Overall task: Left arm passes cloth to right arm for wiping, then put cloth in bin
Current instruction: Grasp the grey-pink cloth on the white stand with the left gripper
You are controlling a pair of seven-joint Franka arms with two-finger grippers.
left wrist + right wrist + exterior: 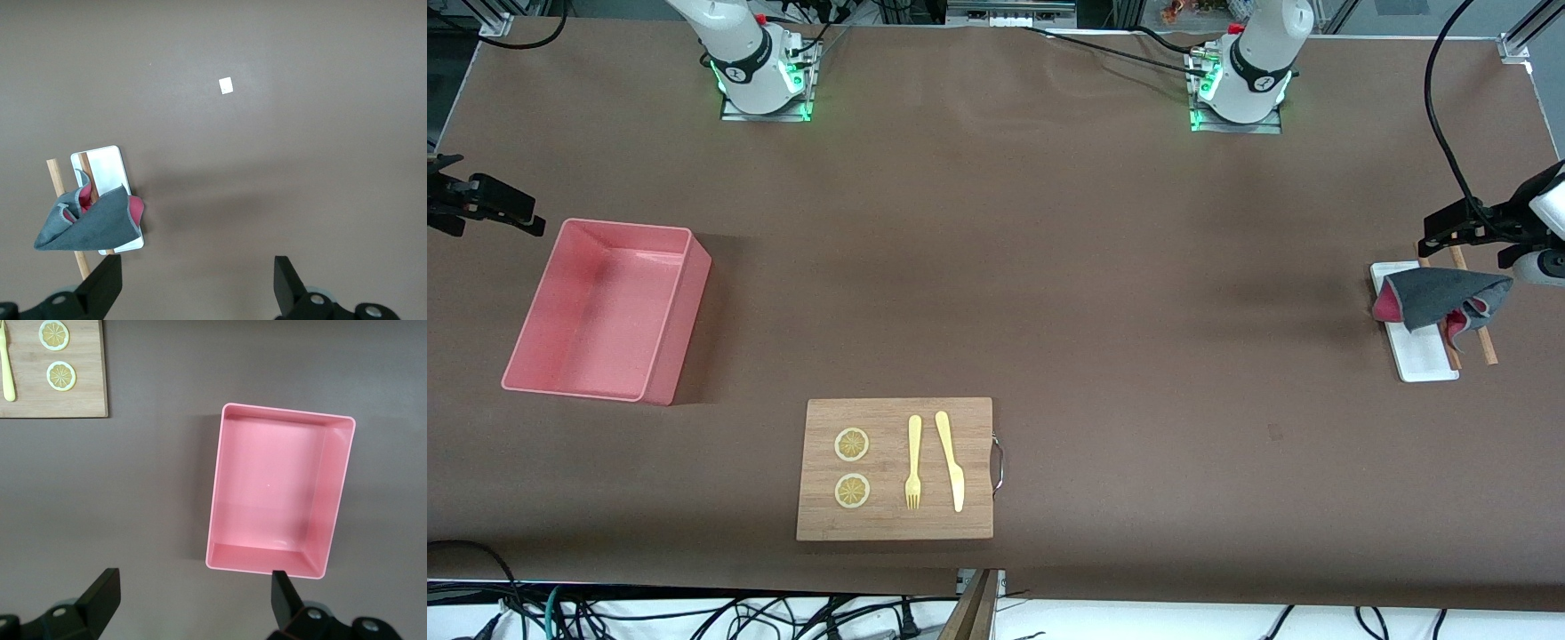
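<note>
**Cloth draped on tray, both grippers open and empty**

While both arms hang above the table ends, nothing is held by either one. The left gripper [193,287] is up in the air at the left arm's end of the table, over the brown surface just beside the white tray [1416,351]; its two black fingers stand wide apart with only table between them. The right gripper [190,603] hangs over the table at the right arm's end, beside the bin [609,311], with its fingers equally wide and empty.

The cloth [1445,298] lies crumpled across the white tray, grey face mostly up, with pink showing at the folds. It also covers part of two thin wooden sticks [1476,324] that lie alongside and partly on the tray.

The bin is a pink rectangular box with upright walls, standing open and holding nothing visible.

A wooden cutting board [895,468] sits nearer to the front camera than the bin, roughly between the two ends of the table. On it lie two lemon slices [852,444], a yellow fork [913,462] and a yellow knife [951,460], side by side. A metal handle [997,464] projects from the board's edge.
</note>
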